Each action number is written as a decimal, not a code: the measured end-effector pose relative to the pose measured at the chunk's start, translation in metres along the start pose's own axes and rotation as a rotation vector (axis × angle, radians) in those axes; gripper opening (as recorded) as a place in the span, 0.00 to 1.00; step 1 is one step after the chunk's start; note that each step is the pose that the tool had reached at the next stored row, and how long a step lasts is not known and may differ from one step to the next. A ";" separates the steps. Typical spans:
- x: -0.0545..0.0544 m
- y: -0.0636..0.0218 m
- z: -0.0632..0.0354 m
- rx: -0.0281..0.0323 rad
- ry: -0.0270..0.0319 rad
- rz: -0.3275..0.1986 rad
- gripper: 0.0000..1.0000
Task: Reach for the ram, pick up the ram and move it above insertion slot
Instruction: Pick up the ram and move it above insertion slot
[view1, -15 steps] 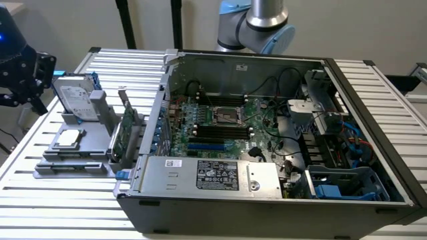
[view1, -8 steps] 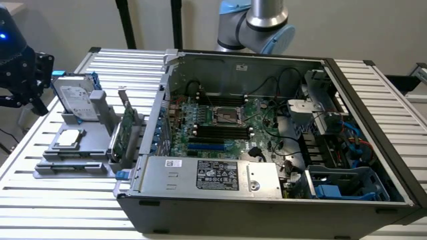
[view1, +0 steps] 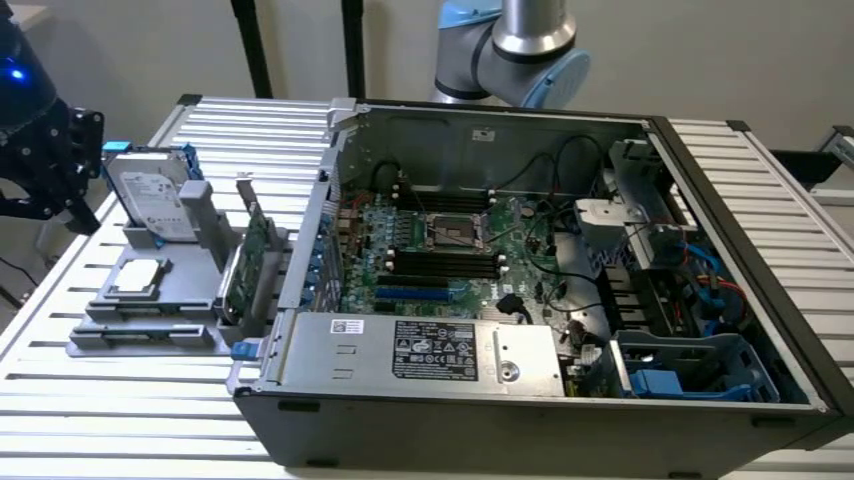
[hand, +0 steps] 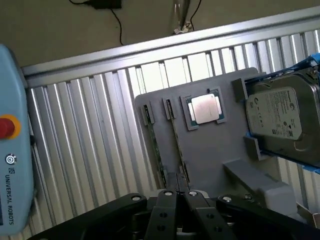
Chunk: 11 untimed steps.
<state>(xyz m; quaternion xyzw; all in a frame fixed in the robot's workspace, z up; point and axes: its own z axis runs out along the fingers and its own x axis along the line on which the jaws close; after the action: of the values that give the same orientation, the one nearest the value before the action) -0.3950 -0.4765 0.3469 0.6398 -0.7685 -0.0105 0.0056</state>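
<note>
1. The black end effector (hand: 180, 195) hangs over a ribbed metal bench (hand: 90, 150); whether it is clenched or released cannot be told.
2. Just ahead, the long, thin green ram (hand: 175, 142) stands edgewise in a grey fixture plate (hand: 210, 150).
3. A pale blue housing (hand: 10, 150) reads "UNIVERSAL ROBOTS".
4. The silver hard drive (hand: 280, 115) is cut off, its label illegible.

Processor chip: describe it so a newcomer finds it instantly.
Find the open computer case; on the exterior view's left of it stands a grey holder tray. The processor chip lies flat on it, small, square and silver, unlike the upright hard drive and green card.
</note>
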 end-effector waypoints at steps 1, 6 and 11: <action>0.000 0.0000 0.0006 0.0008 0.0002 -0.018 0.11; 0.000 -0.0001 0.0035 0.0049 0.0015 -0.110 0.11; 0.000 -0.0001 0.0064 0.0093 0.0027 -0.201 0.11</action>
<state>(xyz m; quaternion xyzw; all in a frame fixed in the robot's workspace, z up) -0.3950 -0.4765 0.3405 0.7137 -0.7004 -0.0065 0.0026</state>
